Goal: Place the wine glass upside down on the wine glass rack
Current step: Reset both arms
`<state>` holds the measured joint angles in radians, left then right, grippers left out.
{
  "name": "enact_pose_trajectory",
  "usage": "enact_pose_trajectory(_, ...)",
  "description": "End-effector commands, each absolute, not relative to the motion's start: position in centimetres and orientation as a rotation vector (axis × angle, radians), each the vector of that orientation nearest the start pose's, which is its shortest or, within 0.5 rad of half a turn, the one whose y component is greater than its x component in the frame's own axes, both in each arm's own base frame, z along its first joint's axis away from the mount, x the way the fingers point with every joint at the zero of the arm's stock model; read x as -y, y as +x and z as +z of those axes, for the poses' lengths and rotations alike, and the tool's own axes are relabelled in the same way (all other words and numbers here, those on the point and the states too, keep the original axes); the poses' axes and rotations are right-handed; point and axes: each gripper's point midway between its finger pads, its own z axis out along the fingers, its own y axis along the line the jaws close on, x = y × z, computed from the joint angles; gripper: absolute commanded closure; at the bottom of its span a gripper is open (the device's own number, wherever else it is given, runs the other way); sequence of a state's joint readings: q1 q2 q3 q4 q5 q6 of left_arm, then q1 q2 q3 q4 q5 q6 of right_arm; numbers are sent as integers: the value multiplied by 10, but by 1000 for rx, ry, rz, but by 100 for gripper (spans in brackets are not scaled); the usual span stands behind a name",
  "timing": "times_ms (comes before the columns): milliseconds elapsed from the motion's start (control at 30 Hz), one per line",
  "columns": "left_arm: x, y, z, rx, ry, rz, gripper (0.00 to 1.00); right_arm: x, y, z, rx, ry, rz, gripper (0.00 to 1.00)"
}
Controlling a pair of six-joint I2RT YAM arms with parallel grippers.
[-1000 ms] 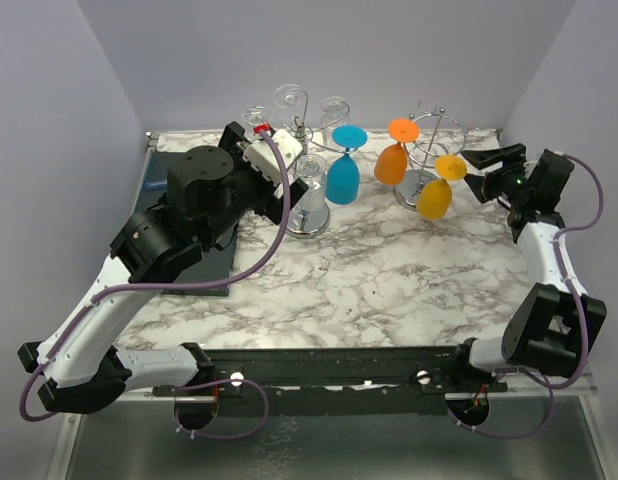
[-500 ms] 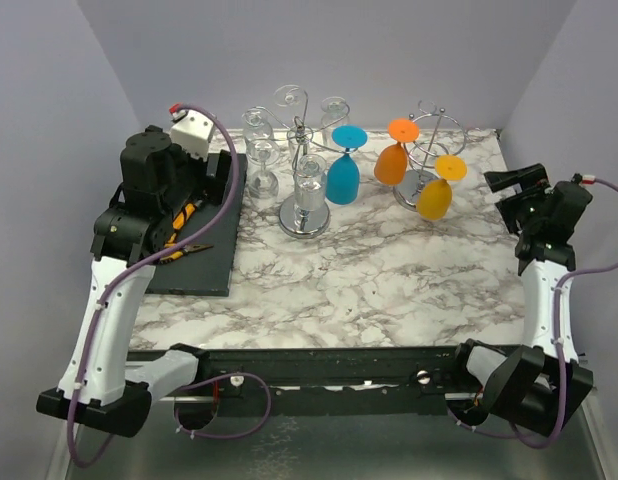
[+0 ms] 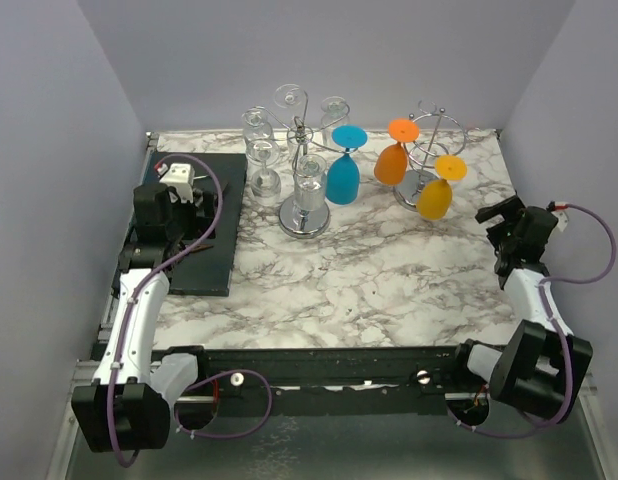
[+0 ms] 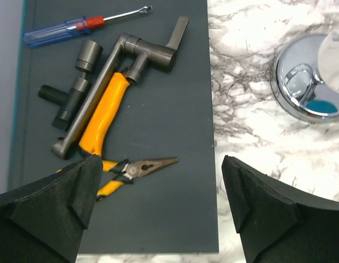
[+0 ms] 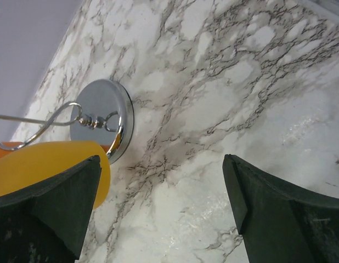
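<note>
Two chrome wine glass racks stand at the back of the marble table. The left rack carries several clear glasses and a blue wine glass, all upside down. On the right rack an orange glass and a yellow glass hang upside down. My left gripper is open over the dark mat, holding nothing. My right gripper is open and empty too, low at the right edge. In the right wrist view the yellow glass and the rack's base lie ahead of the gripper.
A dark mat on the left holds orange-handled pliers, a blue screwdriver and a grey metal fitting. The left rack's chrome base shows at the mat's right. Purple walls close in the table.
My left arm has pulled back from the left rack to the mat at the left edge. The right arm has drawn back from the yellow glass, and its jaws have opened wider.
</note>
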<state>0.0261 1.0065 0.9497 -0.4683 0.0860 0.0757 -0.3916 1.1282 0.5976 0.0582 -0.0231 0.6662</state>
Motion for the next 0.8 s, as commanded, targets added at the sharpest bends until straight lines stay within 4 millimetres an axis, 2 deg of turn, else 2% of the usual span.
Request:
enact_pose_trajectory(0,14,338,215,-1945,31,-150,1,93,352,121,-1789,857,237,0)
enact_pose_trajectory(167,13,341,170,-1984,5,-162,1,75,346,104,-1775,705,278,0)
enact_pose_trajectory(233,12,342,159,-1968,6,-165,1,75,345,112,-1716,681,274,0)
enact_pose_trajectory(367,18,336,143,-1925,65,-209,1,64,343,144,-1575,451,223,0)
enact_pose_trajectory(433,17,335,135,-1915,73,-195,1,65,340,150,-1535,387,176,0)
enact_pose_trajectory(533,10,339,122,-1891,60,-149,1,68,336,146,-1529,376,132,0)
enact_pose_trajectory(767,1,349,94,-1887,9,-118,1,71,332,151,-1460,306,66,0)
